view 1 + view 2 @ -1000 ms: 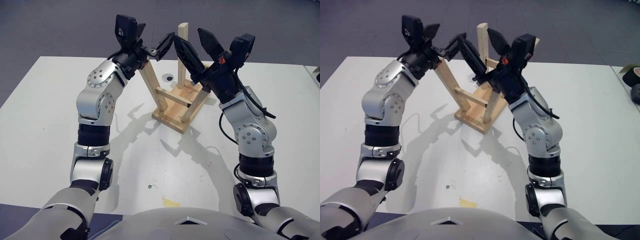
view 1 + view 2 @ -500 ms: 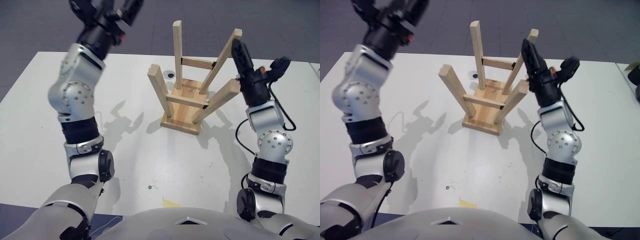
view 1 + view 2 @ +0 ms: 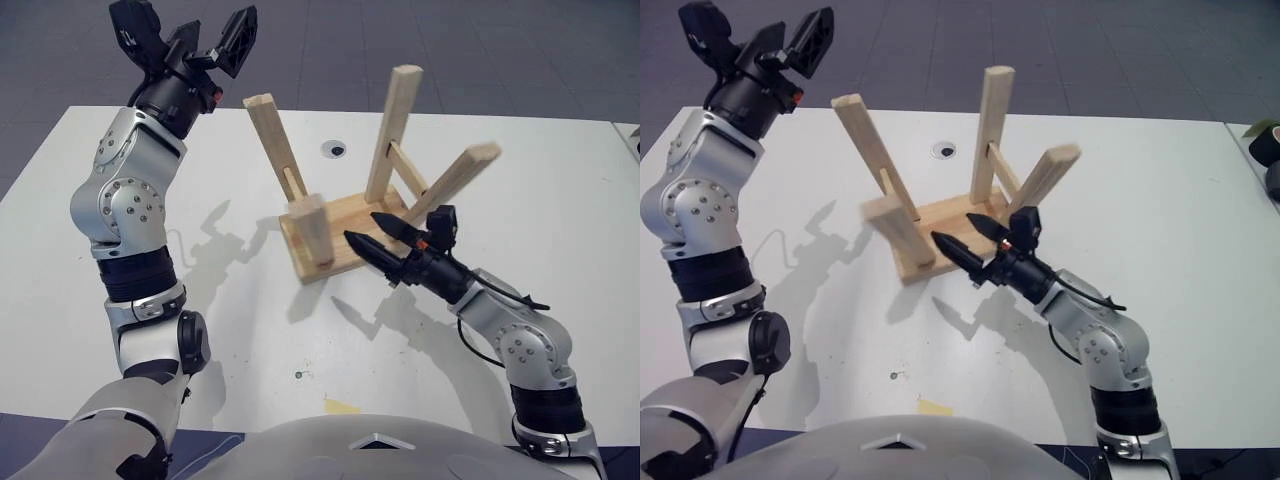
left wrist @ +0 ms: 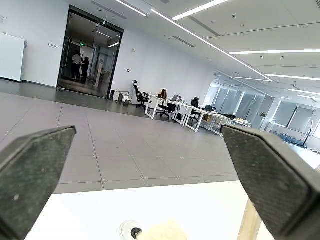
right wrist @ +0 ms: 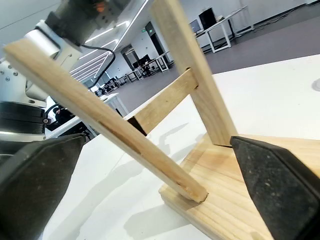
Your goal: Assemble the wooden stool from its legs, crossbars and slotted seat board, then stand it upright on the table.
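The wooden stool stands upside down on the white table (image 3: 560, 190), its seat board (image 3: 340, 215) flat and its legs (image 3: 392, 130) pointing up, joined by crossbars (image 3: 407, 168). My right gripper (image 3: 365, 228) hovers low at the seat board's near edge, open, with nothing between its fingers. In the right wrist view the seat board (image 5: 235, 200) and a slanted leg (image 5: 100, 125) lie between the open fingers (image 5: 275, 180). My left gripper (image 3: 195, 40) is raised high, left of the stool, open and holding nothing. Its pads (image 4: 265, 170) stand wide apart in the left wrist view.
A round hole (image 3: 337, 150) sits in the table behind the stool. A small yellow mark (image 3: 342, 405) and a dark dot (image 3: 298, 375) lie near the front edge. Dark objects (image 3: 1270, 165) stand at the table's far right.
The stool has turned and slid left on its seat board. My right gripper has left the right-hand leg and dropped low to the seat board's near edge. The left arm stays raised.
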Available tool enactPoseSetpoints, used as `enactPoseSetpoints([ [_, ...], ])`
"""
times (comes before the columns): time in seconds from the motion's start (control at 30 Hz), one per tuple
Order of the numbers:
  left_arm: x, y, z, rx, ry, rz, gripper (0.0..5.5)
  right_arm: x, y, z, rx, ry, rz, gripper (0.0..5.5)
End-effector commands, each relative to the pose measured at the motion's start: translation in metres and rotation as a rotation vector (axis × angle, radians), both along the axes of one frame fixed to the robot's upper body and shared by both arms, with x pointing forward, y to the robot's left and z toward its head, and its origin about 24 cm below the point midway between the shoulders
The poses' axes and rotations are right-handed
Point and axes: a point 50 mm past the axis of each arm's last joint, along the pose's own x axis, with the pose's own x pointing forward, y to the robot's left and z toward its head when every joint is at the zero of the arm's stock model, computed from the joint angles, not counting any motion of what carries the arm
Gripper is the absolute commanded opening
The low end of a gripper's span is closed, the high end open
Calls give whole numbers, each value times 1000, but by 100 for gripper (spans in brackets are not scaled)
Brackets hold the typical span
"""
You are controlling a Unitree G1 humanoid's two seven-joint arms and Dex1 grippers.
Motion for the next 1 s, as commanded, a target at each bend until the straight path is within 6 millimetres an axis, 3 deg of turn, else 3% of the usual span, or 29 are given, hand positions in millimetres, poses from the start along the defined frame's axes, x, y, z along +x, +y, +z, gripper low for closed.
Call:
enactPoseSetpoints([
  [0.03, 0, 2, 2, 16, -4, 11, 539, -16, -13, -15, 1, 98, 88, 540],
  [0.13, 1, 13, -1, 39, 5, 54, 539, -31, -28, -31, -41, 172, 152, 540],
  [0.2, -1, 25, -8, 82, 24, 93, 539, -31, -38, -33, -59, 178, 130, 540],
  [0.33, -19, 66, -29, 402, 45, 275, 539, -22, -70, -38, -150, 151, 31, 540],
  [0.43, -43, 96, -56, 600, 127, 174, 539, -18, -102, -33, -218, 129, -7, 540],
  [0.53, -51, 125, -75, 772, 194, 187, 539, -19, -127, -31, -347, 117, 21, 540],
  [0.6, -61, 122, -89, 795, 256, 4, 539, -10, -143, -25, -451, 79, 5, 540],
  [0.67, -72, 107, -98, 782, 317, -255, 539, 4, -152, -17, -483, 31, -19, 540],
  [0.77, -90, 80, -110, 815, 372, -623, 539, 30, -147, -9, -489, -12, 51, 540],
  [0.87, -82, 64, -109, 801, 351, -737, 539, 45, -139, -8, -479, -17, 124, 540],
  [1.0, -62, 43, -110, 764, 301, -767, 539, 59, -121, -13, -467, -25, 235, 540],
])
